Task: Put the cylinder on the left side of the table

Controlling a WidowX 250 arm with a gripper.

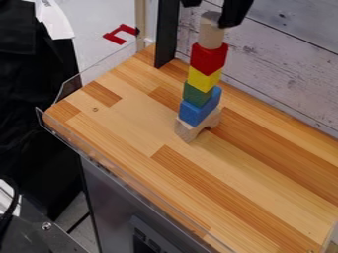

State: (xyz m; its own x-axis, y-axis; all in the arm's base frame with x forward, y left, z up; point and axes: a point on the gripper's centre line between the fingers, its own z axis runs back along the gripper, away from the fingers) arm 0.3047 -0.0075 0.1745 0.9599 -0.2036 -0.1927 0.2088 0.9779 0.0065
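- We have the cylinder atop the block stack, near the table's back edge.
- Our gripper stands open around its top, gripping nothing.
- Grasping, lifting and placing left all remain, we judge.

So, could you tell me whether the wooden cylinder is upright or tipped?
Upright: the cylinder stands on the red block, its round end up.
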